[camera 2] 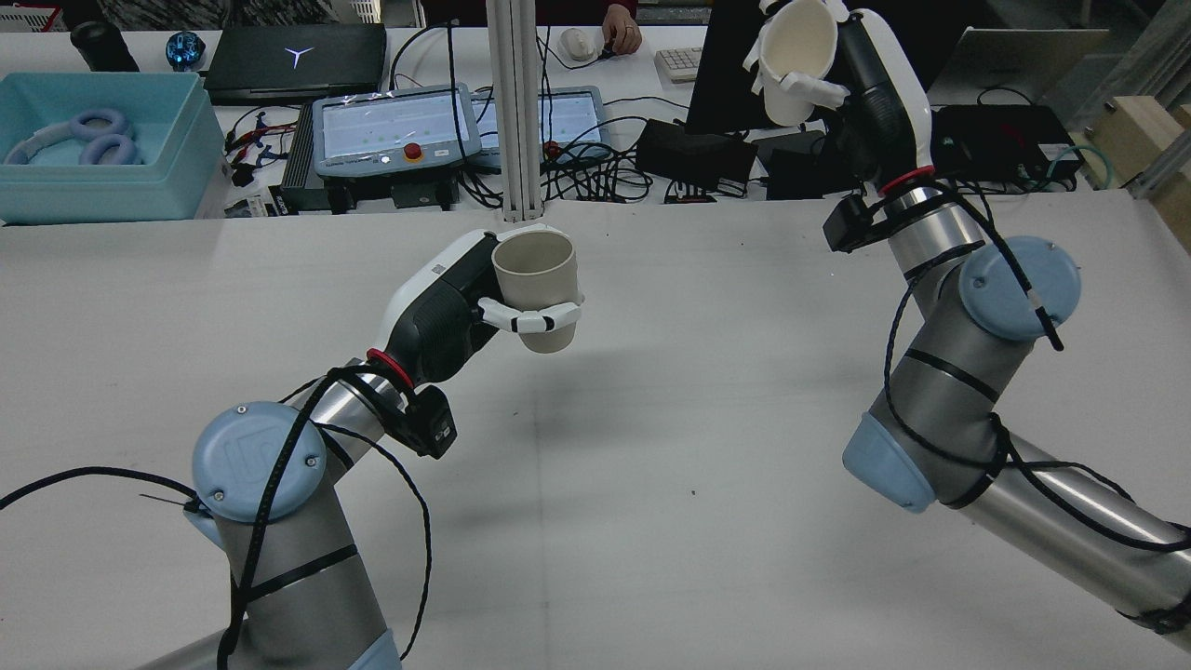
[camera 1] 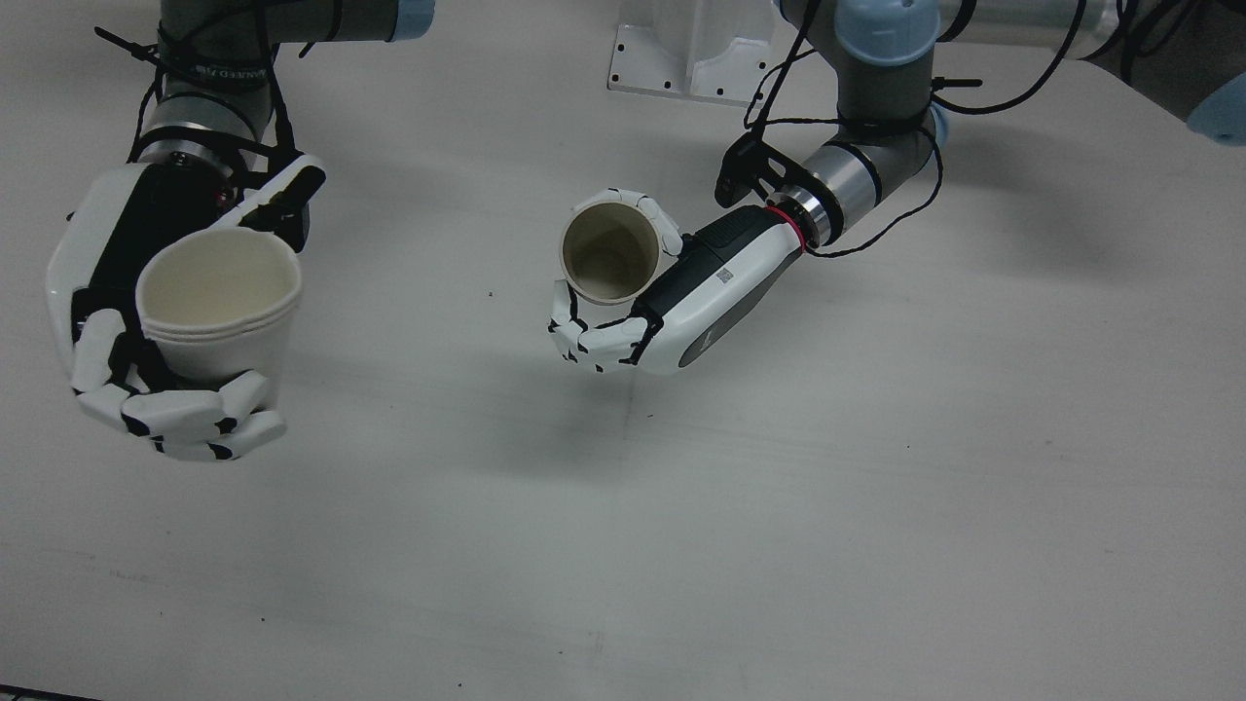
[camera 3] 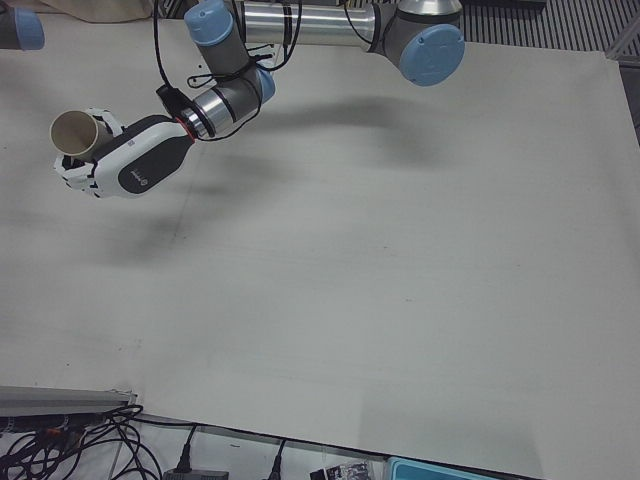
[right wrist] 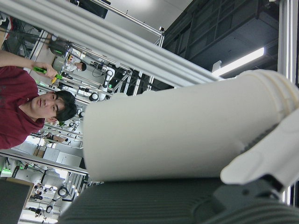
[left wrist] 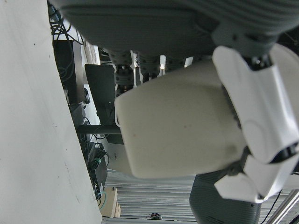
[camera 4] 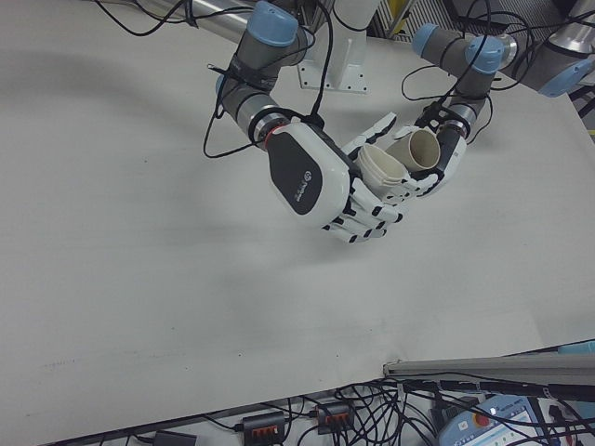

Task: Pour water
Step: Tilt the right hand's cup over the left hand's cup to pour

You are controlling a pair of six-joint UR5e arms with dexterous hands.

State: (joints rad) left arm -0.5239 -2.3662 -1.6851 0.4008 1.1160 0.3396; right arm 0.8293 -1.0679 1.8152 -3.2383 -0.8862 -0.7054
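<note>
Two paper cups (camera 1: 608,255) (camera 1: 219,297), two hands (camera 1: 672,292) (camera 1: 146,321), one table (camera 1: 876,487)

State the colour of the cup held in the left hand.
Plain beige cup in the left hand; clearest in the rear view.

Beyond the white bench's (camera 2: 651,484) far edge sit a teal bin (camera 2: 98,154) at left, two pendant tablets (camera 2: 395,126) and a laptop (camera 2: 293,60).

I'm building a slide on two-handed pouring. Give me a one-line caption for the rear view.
Left hand holds a cup upright over the table; right hand lifts another cup higher.
</note>
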